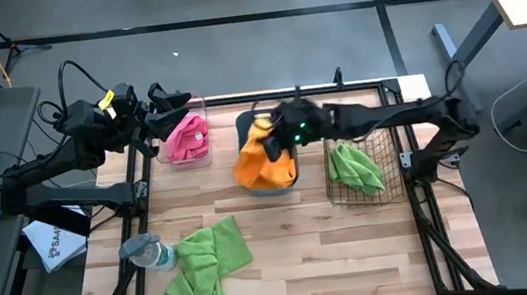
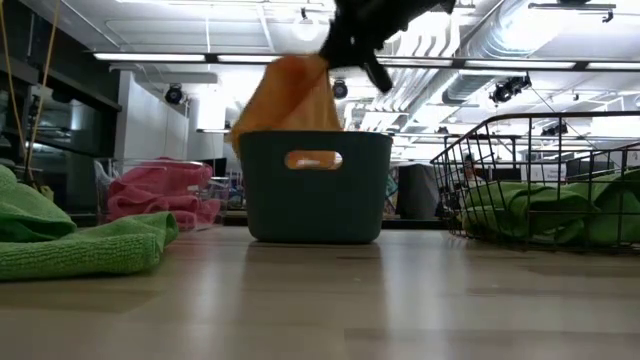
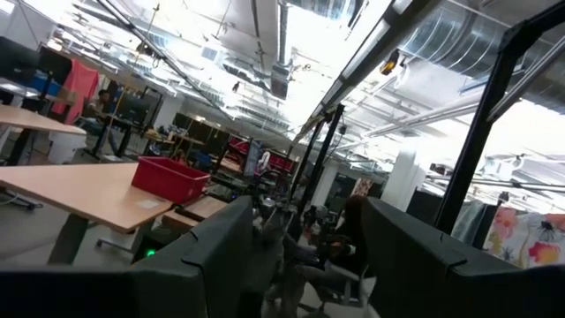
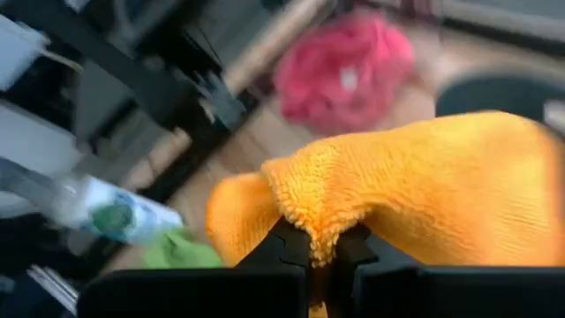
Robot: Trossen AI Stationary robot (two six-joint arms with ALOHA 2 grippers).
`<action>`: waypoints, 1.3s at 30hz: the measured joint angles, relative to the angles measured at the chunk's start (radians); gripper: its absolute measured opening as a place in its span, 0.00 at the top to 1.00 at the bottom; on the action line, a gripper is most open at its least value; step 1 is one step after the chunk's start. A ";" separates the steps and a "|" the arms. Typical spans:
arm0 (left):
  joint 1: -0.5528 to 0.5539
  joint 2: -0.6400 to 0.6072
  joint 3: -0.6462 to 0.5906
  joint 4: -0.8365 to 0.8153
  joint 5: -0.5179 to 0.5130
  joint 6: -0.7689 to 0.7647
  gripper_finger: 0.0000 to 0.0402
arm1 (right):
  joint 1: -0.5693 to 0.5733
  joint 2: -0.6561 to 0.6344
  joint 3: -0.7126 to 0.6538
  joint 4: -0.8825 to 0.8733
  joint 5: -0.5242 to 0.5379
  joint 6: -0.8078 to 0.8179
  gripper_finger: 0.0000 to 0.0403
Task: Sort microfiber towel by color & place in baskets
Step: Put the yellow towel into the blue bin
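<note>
Table (image 1: 356, 247): orange towel (image 1: 263, 163) pinched in right end effector (image 1: 271, 146), seemingly above teal tub (image 2: 314, 187)

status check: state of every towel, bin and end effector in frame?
Orange towel: pinched by right end effector, hanging over teal tub.
Pink towel: in clear box.
Green towel: in wire-mesh basket.
Second green towel: loose on table, unsorted.
Bottle: standing upright.
Left end effector: open, empty, near the clear box.
</note>
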 joint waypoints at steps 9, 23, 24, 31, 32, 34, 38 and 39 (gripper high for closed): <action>0.000 0.000 0.000 -0.001 0.000 0.000 0.50 | -0.024 -0.012 0.000 -0.352 0.167 -0.019 1.00; 0.000 0.000 0.000 0.000 0.001 0.000 0.50 | -0.008 0.070 0.000 -0.108 -0.006 -0.123 1.00; 0.000 0.000 0.000 0.000 0.001 0.000 0.50 | -0.008 0.081 0.000 -0.103 -0.011 -0.123 0.99; 0.000 0.000 0.000 0.000 0.001 0.000 0.50 | -0.013 0.090 0.000 -0.100 -0.092 -0.171 0.76; 0.000 0.000 0.000 0.000 0.001 0.000 0.50 | -0.012 0.084 0.000 -0.103 -0.093 -0.182 0.70; 0.000 0.000 0.000 0.000 0.001 0.000 0.50 | -0.009 0.066 0.000 -0.105 -0.097 -0.216 0.58; 0.000 0.000 0.000 0.000 0.001 0.000 0.50 | -0.010 0.025 0.000 -0.117 -0.097 -0.277 0.36; 0.000 0.000 0.000 0.000 0.001 0.000 0.50 | -0.010 0.012 0.000 -0.119 -0.099 -0.288 0.32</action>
